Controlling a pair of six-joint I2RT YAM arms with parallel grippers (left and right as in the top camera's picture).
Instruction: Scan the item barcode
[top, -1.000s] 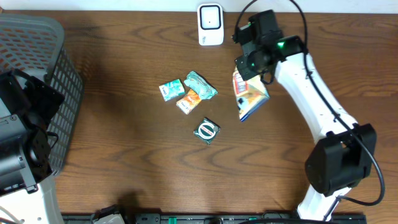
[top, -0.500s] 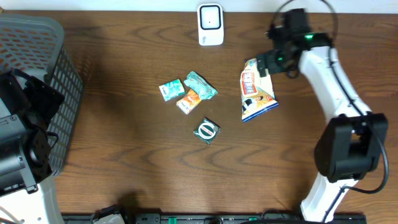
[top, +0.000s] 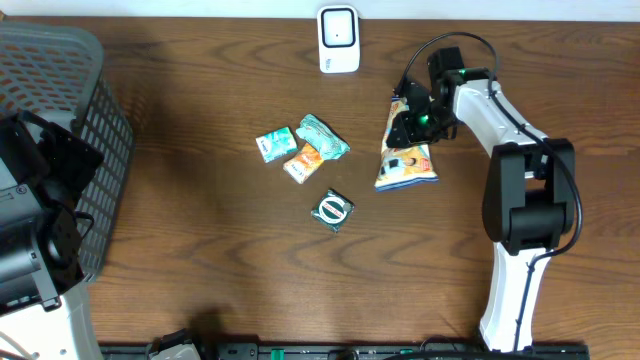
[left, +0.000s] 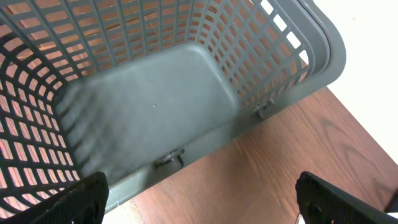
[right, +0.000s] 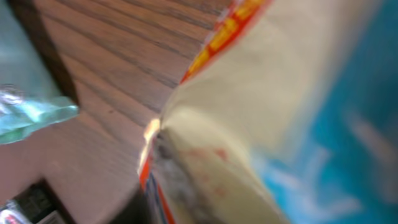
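The item is a snack bag (top: 405, 160), orange, white and blue, on the wooden table right of centre. My right gripper (top: 409, 122) sits on the bag's upper end and is still closing on it. In the right wrist view the bag (right: 280, 112) fills the middle and right of the frame, blurred and very close, and hides my fingers. The white barcode scanner (top: 338, 40) stands at the back edge, up and to the left of the bag. My left gripper (left: 211, 202) hangs open and empty at the table's left edge, beside the grey basket (left: 323, 43).
Left of the bag lie small packets: a teal one (top: 273, 144), an orange one (top: 303, 162), a crumpled teal one (top: 322, 135) and a dark green one (top: 333, 210). The grey mesh basket (top: 60, 60) fills the back left corner.
My right gripper let the bag down onto the table, swung off to the right, then came back onto the bag's upper end. The bag has shifted slightly left. The left arm stayed still.
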